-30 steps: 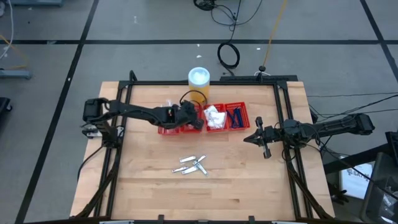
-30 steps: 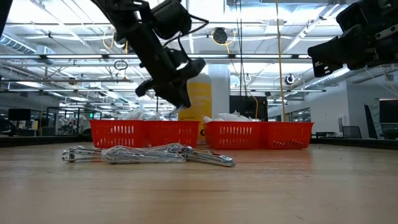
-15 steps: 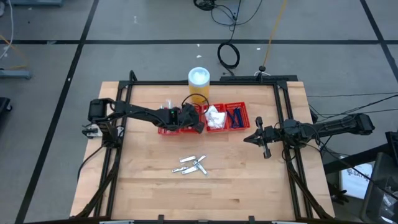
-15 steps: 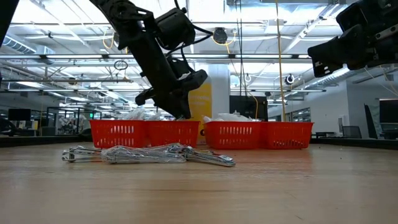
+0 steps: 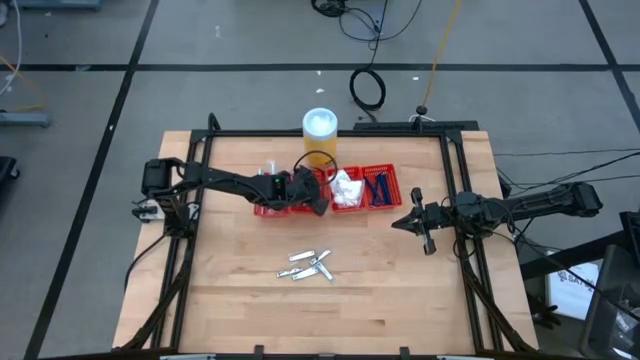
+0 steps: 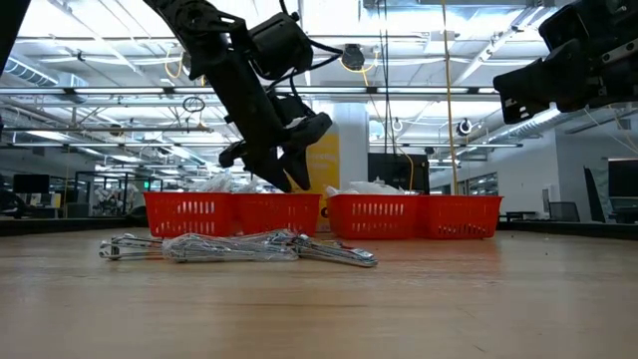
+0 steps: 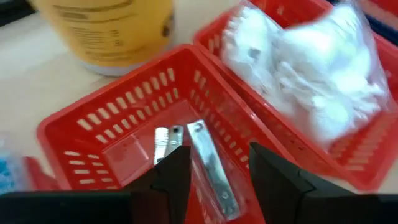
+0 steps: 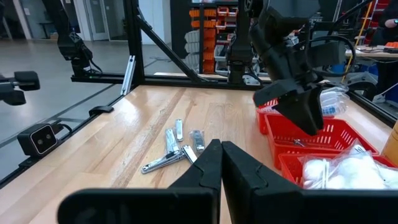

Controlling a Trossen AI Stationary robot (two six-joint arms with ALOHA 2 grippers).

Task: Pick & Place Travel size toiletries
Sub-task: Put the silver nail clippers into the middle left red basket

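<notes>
We held our left tool (image 7: pixel 214 163) open and empty over the red tray (image 7: pixel 134 106), silvery nail clippers (image 7: pixel 208 165) in its compartment. Others (image 5: pixel 308 265) lay on the desk (image 5: pixel 400 290); our right tool (image 8: pixel 221 163) waited shut. We judged a straight lift would avoid snagging the walls

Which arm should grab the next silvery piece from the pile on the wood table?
Left, probably. The left gripper is open over the red four-compartment tray, having silvery metal pieces below it, and the loose silvery pile lies nearby. The right gripper is shut, parked at the table's right edge.
</notes>
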